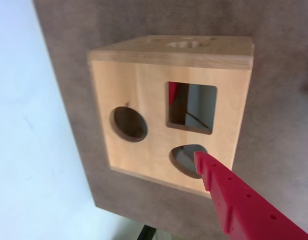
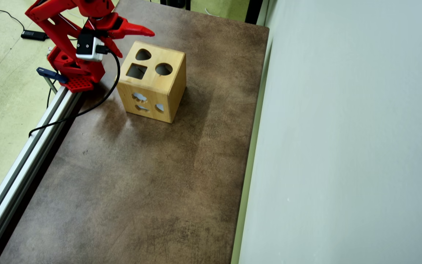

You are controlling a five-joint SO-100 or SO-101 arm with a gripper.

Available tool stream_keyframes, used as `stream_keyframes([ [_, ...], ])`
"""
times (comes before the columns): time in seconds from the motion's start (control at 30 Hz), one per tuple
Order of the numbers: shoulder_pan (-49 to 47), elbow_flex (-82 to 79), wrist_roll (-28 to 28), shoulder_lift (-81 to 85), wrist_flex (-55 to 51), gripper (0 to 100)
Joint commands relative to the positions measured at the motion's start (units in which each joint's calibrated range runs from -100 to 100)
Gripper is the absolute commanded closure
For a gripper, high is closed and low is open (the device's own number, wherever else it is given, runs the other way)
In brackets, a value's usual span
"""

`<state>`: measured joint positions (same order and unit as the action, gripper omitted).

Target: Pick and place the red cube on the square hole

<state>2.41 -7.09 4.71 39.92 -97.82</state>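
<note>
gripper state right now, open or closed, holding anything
Gripper: open. Only one red finger shows in the wrist view, and the overhead view shows two fingers spread apart. No cube visible in it; it hovers by the wooden box.

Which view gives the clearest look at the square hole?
The wrist view: the square hole fills a small part of the frame, face-on, with a sliver of red visible inside. The overhead view shows the hole small and dark on the wooden box.
</note>
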Motion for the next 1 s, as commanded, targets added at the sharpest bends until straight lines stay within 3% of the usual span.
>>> stream_keyframes([
  [0.0,0.1,5.4,-0.1,1.4,-0.1,29],
  [0.57,0.2,1.7,0.0,2.0,-0.6,29],
  [0.97,0.2,-13.7,0.0,16.9,-0.4,28],
])
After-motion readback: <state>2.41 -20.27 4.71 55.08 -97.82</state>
